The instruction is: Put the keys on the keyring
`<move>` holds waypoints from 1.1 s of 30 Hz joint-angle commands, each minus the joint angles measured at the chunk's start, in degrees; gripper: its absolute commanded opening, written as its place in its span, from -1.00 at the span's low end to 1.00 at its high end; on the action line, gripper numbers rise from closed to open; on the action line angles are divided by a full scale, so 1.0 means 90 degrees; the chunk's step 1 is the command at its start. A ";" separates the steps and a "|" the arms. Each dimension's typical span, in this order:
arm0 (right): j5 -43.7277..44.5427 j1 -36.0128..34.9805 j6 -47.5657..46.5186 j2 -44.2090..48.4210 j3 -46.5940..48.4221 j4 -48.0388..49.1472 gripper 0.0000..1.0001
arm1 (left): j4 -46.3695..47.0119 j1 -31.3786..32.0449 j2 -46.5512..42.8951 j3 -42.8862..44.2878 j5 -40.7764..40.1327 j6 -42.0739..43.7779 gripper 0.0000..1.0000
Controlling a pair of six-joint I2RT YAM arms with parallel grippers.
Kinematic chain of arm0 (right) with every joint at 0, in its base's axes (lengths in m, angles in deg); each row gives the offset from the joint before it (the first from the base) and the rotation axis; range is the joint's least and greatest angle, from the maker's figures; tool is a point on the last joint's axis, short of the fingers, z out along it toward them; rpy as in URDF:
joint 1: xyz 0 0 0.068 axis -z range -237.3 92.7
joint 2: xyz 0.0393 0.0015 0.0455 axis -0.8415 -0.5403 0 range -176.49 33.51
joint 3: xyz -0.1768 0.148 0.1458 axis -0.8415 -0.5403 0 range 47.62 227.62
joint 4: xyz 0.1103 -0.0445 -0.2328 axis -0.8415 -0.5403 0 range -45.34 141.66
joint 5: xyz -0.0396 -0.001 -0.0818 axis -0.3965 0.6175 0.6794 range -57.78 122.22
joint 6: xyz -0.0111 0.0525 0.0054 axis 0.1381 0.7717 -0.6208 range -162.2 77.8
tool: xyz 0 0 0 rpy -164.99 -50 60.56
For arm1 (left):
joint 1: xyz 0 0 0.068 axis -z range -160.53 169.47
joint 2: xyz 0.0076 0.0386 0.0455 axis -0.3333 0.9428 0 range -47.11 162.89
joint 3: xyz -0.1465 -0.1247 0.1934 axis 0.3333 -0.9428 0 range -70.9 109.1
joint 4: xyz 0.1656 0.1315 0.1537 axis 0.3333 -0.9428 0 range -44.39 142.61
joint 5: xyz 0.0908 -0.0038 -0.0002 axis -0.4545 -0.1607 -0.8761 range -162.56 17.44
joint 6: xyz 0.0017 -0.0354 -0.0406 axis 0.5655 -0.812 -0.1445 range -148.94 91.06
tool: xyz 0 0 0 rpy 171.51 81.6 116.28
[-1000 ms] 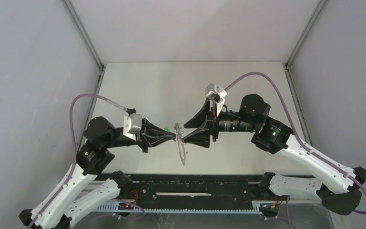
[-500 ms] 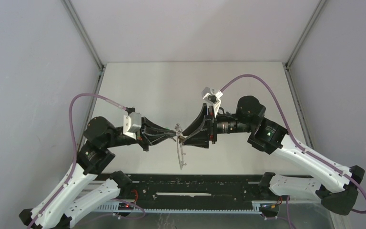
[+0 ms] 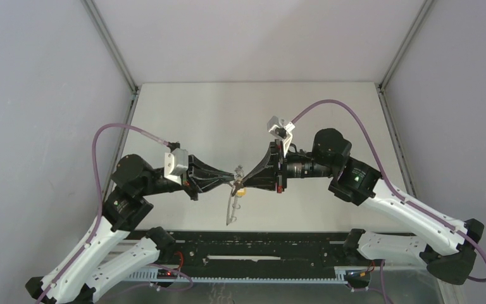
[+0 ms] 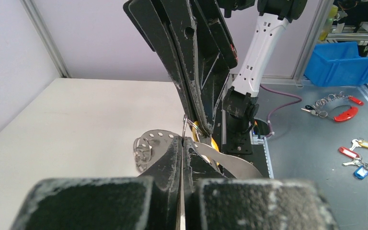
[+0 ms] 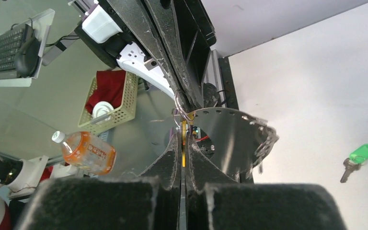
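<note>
Both grippers meet tip to tip above the middle of the table. My left gripper [image 3: 231, 182] [image 4: 183, 141] is shut on a small wire loop [image 4: 185, 127] on the rim of the grey keyring [image 3: 230, 208] [image 4: 157, 140], which hangs down toward the near edge. My right gripper [image 3: 244, 183] [image 5: 182, 137] is shut on the yellow-orange key [image 3: 241, 190] [image 5: 183, 151], whose thin edge shows between its fingers right at that loop. The keyring [image 5: 230, 139] fans out beside the right fingers. The green key [image 5: 359, 155] lies loose on the table, apart from both grippers.
A black rail [image 3: 253, 250] runs along the near table edge between the arm bases. Grey walls enclose the table on three sides. Off the table are a blue bin [image 4: 342, 62], spare key tags [image 4: 338, 103], a bottle [image 5: 84, 153] and a basket [image 5: 112, 96].
My right gripper has moved down slightly and closed from wide open onto the yellow-orange key. The hanging keyring has swung lower and to the left. The left gripper stayed shut.
</note>
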 commanded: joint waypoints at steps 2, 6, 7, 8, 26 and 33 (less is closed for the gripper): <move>0.0417 -0.0125 -0.0405 0.0168 0.0041 -0.0236 -1.00 | 0.0294 -0.0032 -0.0005 0.0041 -0.0093 0.0009 -0.99; 0.0309 -0.0120 -0.0416 0.0197 0.0044 -0.0409 -1.00 | 0.0296 -0.0033 -0.0031 0.0035 -0.0109 0.0045 -0.99; 0.0283 -0.0119 -0.0411 0.0198 0.0038 -0.0455 -1.00 | 0.0290 -0.0034 -0.0038 0.0034 -0.0101 0.0055 -0.99; 0.0258 -0.0116 -0.0422 0.0200 0.0036 -0.0495 -1.00 | 0.0294 -0.0033 -0.0043 0.0048 -0.0100 0.0057 -0.99; -0.0258 0.0377 -0.0212 0.0273 0.0046 -0.0289 -0.02 | 0.0178 -0.0027 -0.0007 0.0045 0.0046 0.0175 -0.99; 0.1291 0.0176 -0.1285 0.0739 0.0039 -0.0906 0.92 | 0.0044 -0.0037 0.0012 0.0053 -0.0467 0.0334 -0.99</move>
